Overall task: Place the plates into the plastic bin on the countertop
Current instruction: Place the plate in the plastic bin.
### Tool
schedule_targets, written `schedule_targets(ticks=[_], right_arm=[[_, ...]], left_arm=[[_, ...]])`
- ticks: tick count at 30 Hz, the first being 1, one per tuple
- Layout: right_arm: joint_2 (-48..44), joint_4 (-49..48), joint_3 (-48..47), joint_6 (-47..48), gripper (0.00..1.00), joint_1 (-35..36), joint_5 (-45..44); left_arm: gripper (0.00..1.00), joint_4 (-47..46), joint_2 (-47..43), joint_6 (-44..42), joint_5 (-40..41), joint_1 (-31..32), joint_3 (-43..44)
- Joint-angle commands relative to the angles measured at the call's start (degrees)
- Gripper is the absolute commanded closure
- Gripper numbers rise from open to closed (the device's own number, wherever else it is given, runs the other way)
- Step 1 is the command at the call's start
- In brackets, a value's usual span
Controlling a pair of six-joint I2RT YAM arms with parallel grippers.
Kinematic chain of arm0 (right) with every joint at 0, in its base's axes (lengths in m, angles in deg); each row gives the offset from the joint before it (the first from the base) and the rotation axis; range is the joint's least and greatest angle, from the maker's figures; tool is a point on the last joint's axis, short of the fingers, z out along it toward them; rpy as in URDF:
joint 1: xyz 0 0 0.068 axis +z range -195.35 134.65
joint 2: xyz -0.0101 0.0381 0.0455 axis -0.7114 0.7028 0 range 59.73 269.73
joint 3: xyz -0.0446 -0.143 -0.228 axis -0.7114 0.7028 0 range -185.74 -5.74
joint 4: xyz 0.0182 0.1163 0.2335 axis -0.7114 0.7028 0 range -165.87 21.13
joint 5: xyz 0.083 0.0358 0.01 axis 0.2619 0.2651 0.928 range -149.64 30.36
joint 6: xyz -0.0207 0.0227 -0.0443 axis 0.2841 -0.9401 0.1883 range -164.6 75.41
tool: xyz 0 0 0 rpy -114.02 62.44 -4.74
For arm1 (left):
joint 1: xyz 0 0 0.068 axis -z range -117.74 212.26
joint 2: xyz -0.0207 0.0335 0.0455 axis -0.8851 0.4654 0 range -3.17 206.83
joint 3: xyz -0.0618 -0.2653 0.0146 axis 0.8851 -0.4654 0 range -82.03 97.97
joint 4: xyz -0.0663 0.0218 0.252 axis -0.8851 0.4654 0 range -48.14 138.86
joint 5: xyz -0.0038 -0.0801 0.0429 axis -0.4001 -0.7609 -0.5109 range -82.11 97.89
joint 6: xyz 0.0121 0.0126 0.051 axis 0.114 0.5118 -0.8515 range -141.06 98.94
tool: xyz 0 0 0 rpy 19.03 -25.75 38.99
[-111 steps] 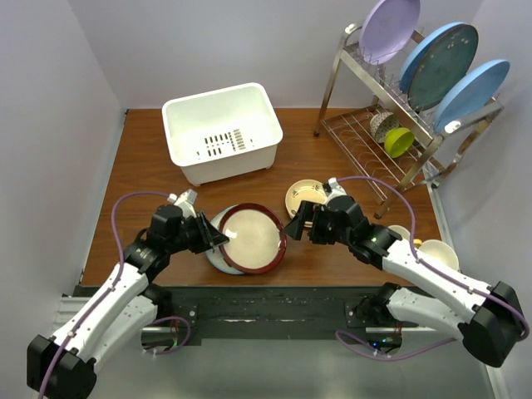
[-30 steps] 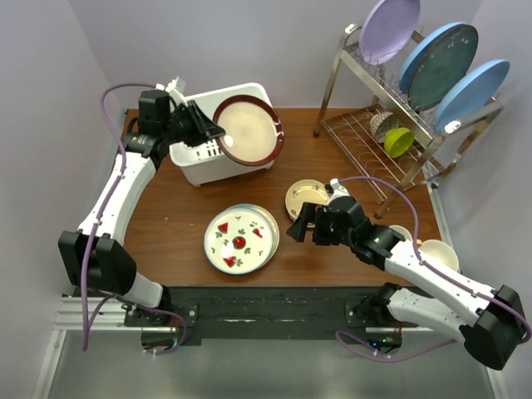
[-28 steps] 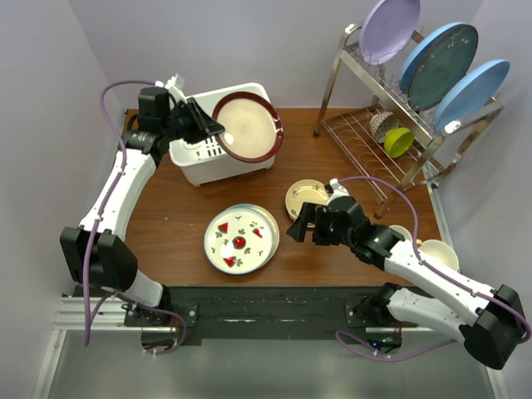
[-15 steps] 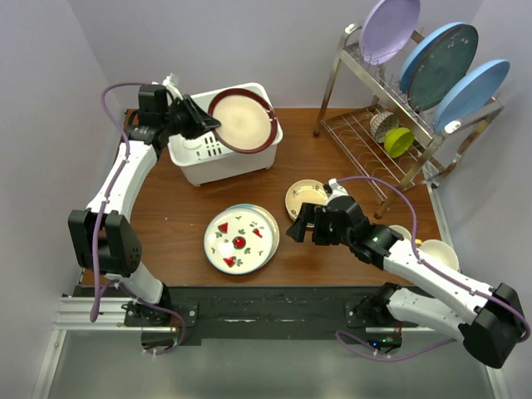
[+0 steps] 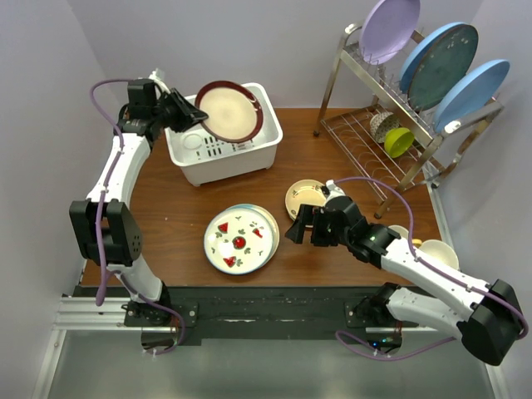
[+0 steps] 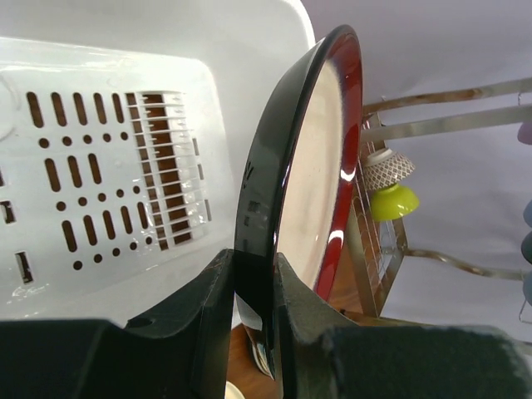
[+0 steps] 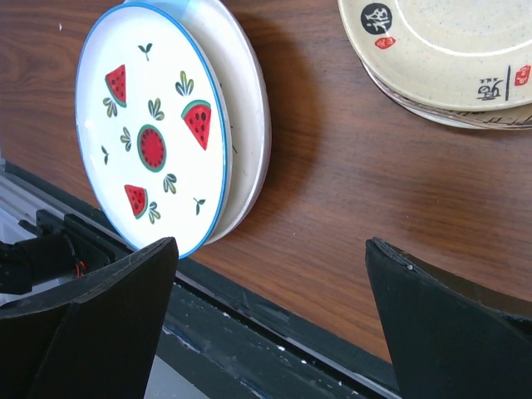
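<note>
Rack (image 5: 356, 137) of upright plates (image 5: 439, 62) stands right of bin (image 5: 218, 160); maroon-rimmed plate (image 5: 229, 110) above.

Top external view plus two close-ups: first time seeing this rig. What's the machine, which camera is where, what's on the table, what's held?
Two robot arms are bolted at the near edge of a dark brown wood-grain countertop. The wide picture comes from a fixed camera above and behind them. Each close-up comes from a camera on one wrist.

The left gripper is shut on the rim of a maroon-rimmed cream plate, held tilted over the white plastic bin and not yet set down. The right gripper is open and empty, hovering near a white plate with watermelon motifs and a smaller tan plate.

A chrome wire dish rack at the right holds large upright plates.
</note>
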Motion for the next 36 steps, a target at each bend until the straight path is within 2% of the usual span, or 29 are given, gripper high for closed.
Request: schedule_targets(ticks=[1,15,28,36], right_arm=[[0.42,-2.22,0.17,1.05,0.01,0.24,0.61],[2.26,-2.84,0.43,1.49,0.01,0.15,0.87],[3.5,-3.01,0.52,1.32,0.01,0.24,1.31],[4.99,-3.72,0.26,0.88,0.01,0.24,1.66]], left_arm=[[1.0,-7.22,-0.53,0.8,-1.8,-2.38,4.87],[1.0,-5.02,3.96,-2.45,3.12,-2.82,5.57],[1.0,-3.97,9.49,-3.77,-0.91,-2.64,5.48],[1.0,-1.33,11.25,-6.67,0.31,-2.38,6.71]])
